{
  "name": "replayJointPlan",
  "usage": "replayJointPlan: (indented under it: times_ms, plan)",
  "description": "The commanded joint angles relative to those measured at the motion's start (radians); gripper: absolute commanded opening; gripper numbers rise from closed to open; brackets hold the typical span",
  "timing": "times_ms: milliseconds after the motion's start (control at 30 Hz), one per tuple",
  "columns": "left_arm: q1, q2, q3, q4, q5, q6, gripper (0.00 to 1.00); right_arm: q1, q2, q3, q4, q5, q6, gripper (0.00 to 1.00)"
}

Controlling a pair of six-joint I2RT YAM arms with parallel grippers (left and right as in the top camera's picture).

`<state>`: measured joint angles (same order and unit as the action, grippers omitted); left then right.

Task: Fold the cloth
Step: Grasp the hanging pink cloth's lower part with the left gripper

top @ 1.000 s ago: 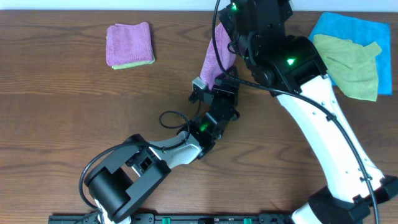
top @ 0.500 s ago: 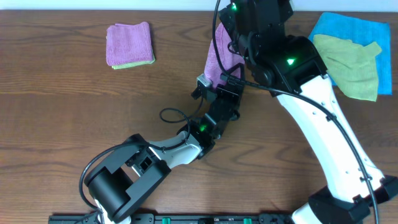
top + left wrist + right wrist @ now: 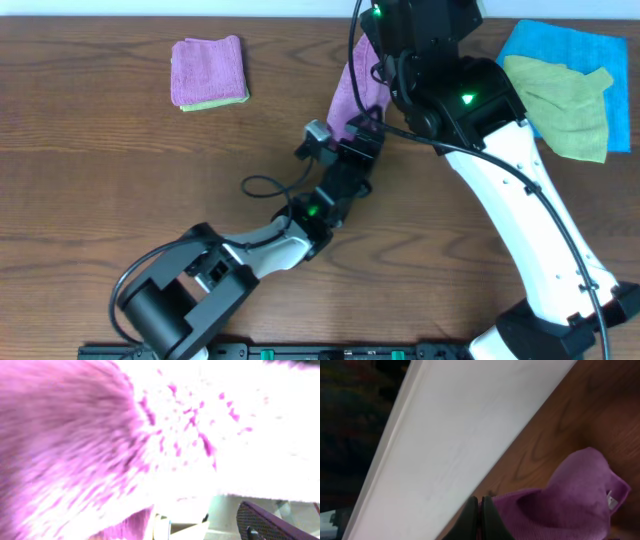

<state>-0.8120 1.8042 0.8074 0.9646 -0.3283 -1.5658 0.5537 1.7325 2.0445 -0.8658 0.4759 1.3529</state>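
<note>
The purple-magenta cloth (image 3: pixel 350 92) hangs between my two grippers above the table's far middle. My left gripper (image 3: pixel 345 130) is open at its lower end. My right gripper (image 3: pixel 366 48) holds its upper end. In the right wrist view the black fingers (image 3: pixel 480 510) are pressed together at the cloth's edge (image 3: pixel 560 507), and a small white tag (image 3: pixel 610 502) shows at the right. The left wrist view is filled by overexposed purple cloth (image 3: pixel 70 435), and one black finger shows at the lower right.
A folded purple cloth (image 3: pixel 207 65) lies on a folded yellow-green one (image 3: pixel 215 103) at the far left. A bright blue cloth (image 3: pixel 565 42) with a crumpled yellow-green cloth (image 3: pixel 562 100) on it lies at the far right. A black cable (image 3: pixel 262 186) loops beside the left arm.
My left gripper has opened wider at the cloth's lower end, and its cable loop shifted left. The right gripper has stayed put.
</note>
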Motion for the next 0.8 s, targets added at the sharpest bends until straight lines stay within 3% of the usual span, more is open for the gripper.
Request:
replayJointPlan:
  times_ms: [0,200,667,700,767]
  plan:
    - [0.008,-0.016,-0.009,-0.002,-0.039,0.026,0.95,-0.005,-0.008,0.003,0.002,0.036,0.003,0.02]
    - [0.008,-0.016,-0.008,-0.025,-0.177,0.026,0.95,-0.003,-0.008,0.003,0.002,0.036,0.003,0.02]
    - [0.008,-0.016,-0.008,-0.042,-0.068,0.025,0.95,-0.003,-0.008,0.003,-0.002,0.013,0.0,0.01]
    - [0.008,-0.016,-0.008,-0.039,-0.066,0.025,1.0,-0.003,-0.008,0.003,-0.003,0.013,0.0,0.01]
    - [0.008,-0.016,-0.008,-0.032,-0.064,0.025,0.74,-0.003,-0.008,0.003,-0.004,0.013,0.0,0.02]
